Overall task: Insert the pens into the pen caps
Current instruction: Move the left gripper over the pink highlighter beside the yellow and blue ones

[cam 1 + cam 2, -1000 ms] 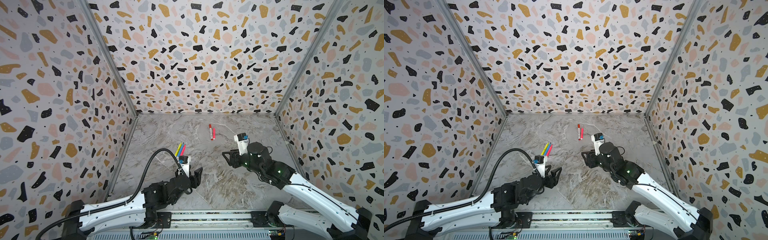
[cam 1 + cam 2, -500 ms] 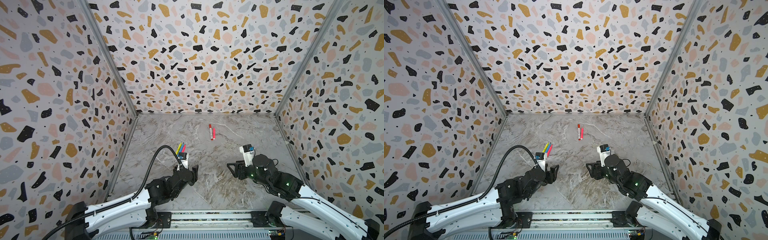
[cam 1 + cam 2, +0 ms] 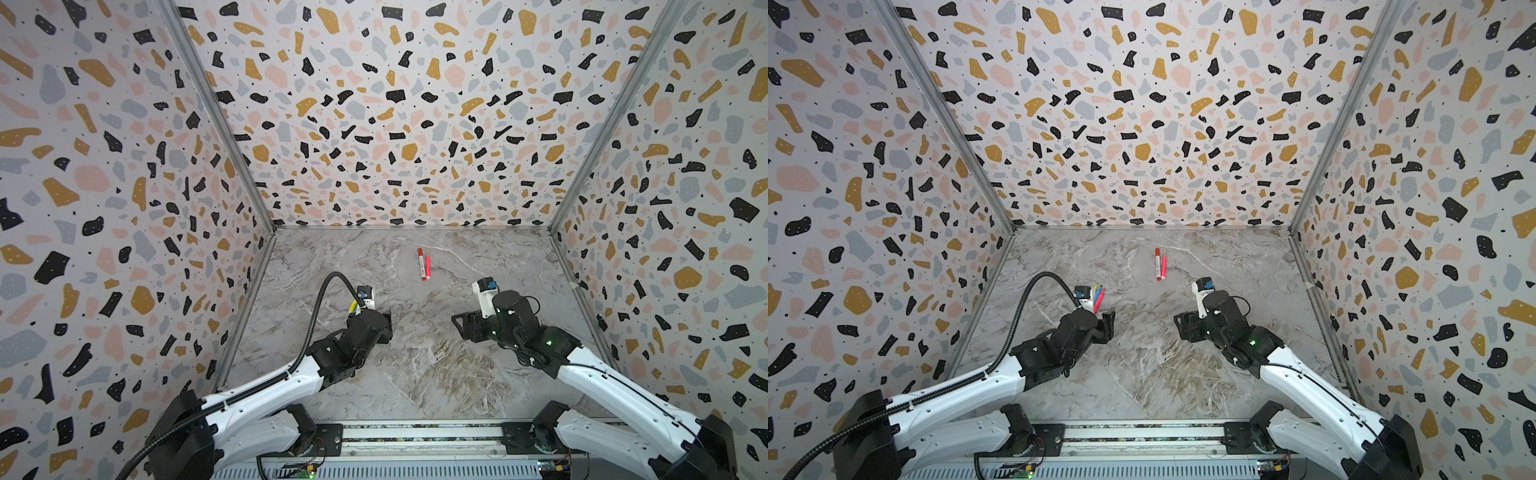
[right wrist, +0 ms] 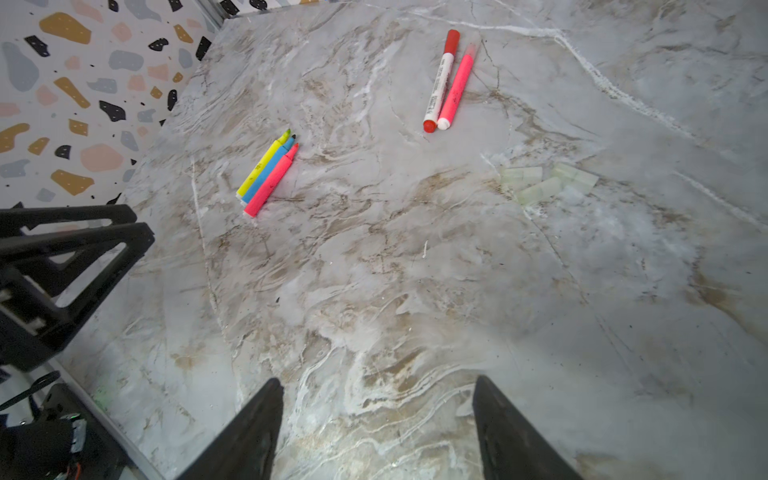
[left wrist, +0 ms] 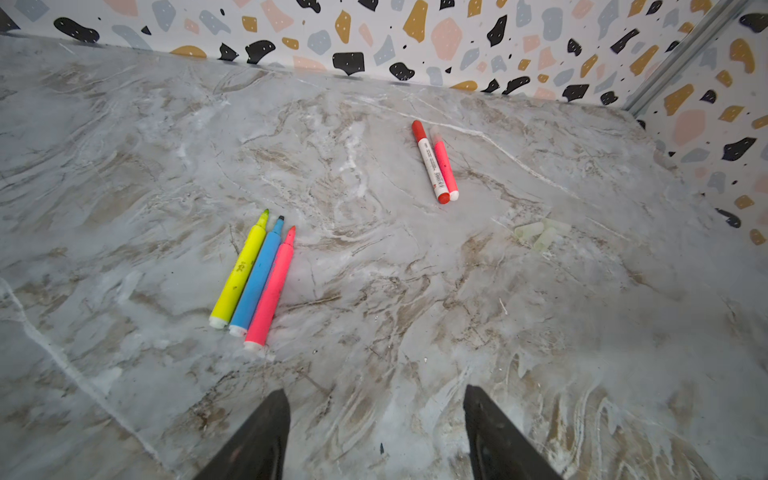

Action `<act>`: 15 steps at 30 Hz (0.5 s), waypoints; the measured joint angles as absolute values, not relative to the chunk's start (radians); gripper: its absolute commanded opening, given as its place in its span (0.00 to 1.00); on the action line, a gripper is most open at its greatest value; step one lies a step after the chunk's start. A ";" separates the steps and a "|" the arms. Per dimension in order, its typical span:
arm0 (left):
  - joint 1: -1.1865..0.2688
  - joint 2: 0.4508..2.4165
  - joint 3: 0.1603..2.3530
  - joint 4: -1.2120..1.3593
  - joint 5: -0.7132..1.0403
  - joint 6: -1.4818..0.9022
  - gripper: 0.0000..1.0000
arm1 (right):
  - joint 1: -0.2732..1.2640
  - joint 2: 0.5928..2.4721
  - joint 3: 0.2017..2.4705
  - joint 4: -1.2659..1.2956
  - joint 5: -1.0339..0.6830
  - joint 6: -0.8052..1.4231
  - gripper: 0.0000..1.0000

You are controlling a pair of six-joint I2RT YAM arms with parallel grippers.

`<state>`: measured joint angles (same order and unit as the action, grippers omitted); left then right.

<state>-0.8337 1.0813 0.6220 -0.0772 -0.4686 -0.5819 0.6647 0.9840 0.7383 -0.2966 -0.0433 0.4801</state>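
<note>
The left tool point(image 5: 374, 390) sits left of centre in both top views, well above the desk point(image 3: 415, 374), its jaws standing wide with nothing between them. Just past it lie three uncapped pens, touching side by side with their tips pointing away from the arm: the yellow pen point(image 5: 239, 272), the blue pen point(image 5: 257, 276) and the pink pen point(image 5: 272, 291). At the centre of both top views, well apart from these, lie a white-bodied pen point(image 3: 1158, 265) with red ends and a capped pink pen point(image 3: 1164, 266), touching each other. Beyond that pair, on the side away from the three, lies a small cluster of clear caps point(image 4: 544, 183), pale and hard to pick out against the marble. The right tool point(image 4: 377, 381) sits right of centre, also wide and empty. The step in hand looks like the first pick. The left arm would best take the pink pen, the outermost of the row, at mid-barrel so the tip stays free. The right arm should pinch one cap near its closed end, gently, since it may roll or skid. Pen and cap should be lined up on one axis before pushing.
</note>
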 measured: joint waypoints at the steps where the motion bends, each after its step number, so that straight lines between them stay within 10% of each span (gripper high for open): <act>1: -0.821 1.092 0.622 -0.075 -0.460 -0.576 0.66 | 0.652 0.994 0.738 -0.291 -0.054 0.471 0.73; 15: -0.630 1.100 0.596 -0.037 -0.386 -0.552 0.66 | 0.580 1.015 0.711 -0.192 -0.143 0.429 0.73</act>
